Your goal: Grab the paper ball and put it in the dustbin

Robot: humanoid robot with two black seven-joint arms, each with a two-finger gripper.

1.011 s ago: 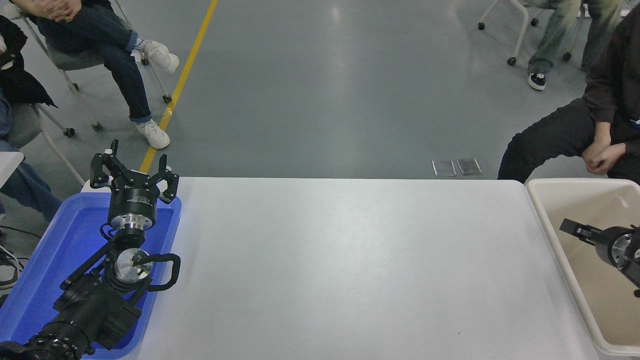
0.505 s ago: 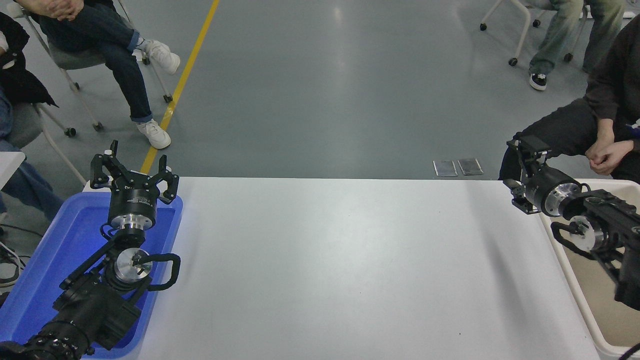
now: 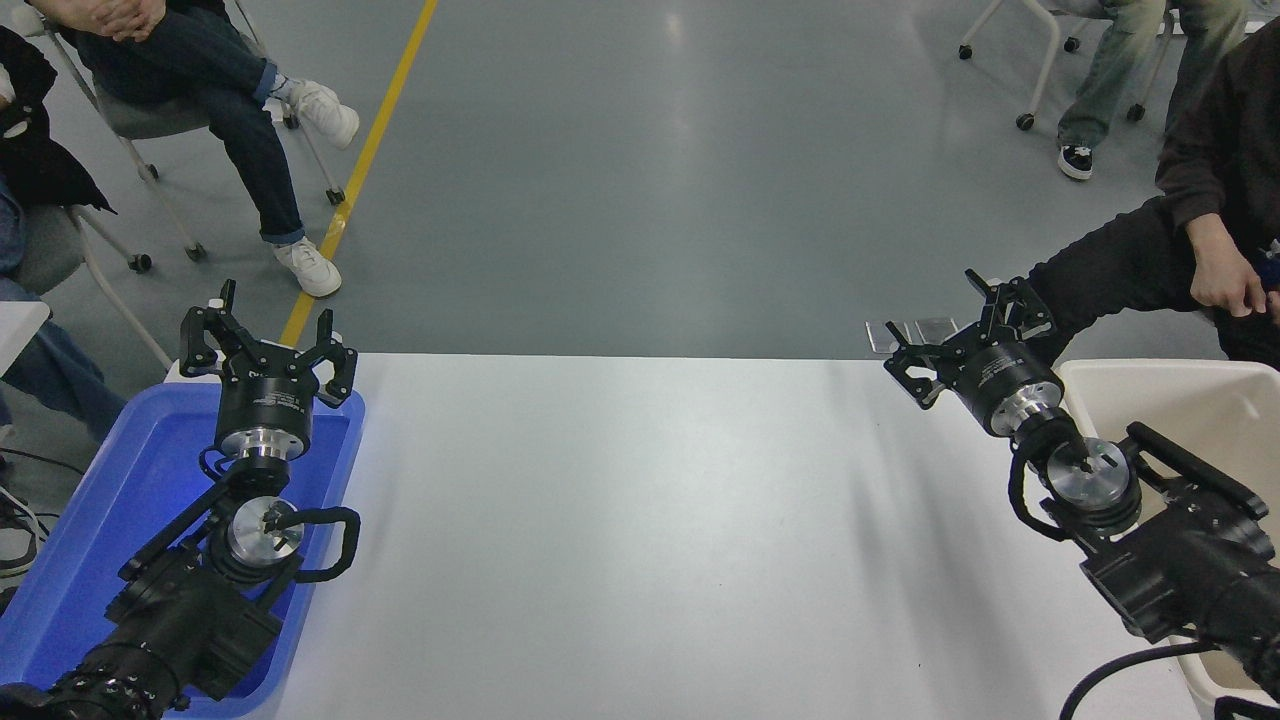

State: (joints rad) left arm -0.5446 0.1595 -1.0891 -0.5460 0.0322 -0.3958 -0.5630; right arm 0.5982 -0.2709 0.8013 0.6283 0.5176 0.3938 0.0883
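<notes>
The cream-beige dustbin [image 3: 1185,385] stands at the table's right end, partly covered by my right arm. The paper ball is out of view. My right gripper [image 3: 965,335] hangs open and empty over the table's far right corner, just left of the dustbin's rim, fingers pointing away from the camera. My left gripper [image 3: 268,335] is parked open and empty over the far end of the blue tray at the lower left.
A shallow blue tray [image 3: 100,500] lies at the table's left edge under the left arm. The white table [image 3: 640,530] spans the middle. People sit on chairs beyond the far corners; one hand [image 3: 1222,280] is close behind the dustbin.
My right arm rose out of the dustbin and swung left to the table's far right corner, the open gripper turning to face away. The seated person's hands moved. The left arm stayed still.
</notes>
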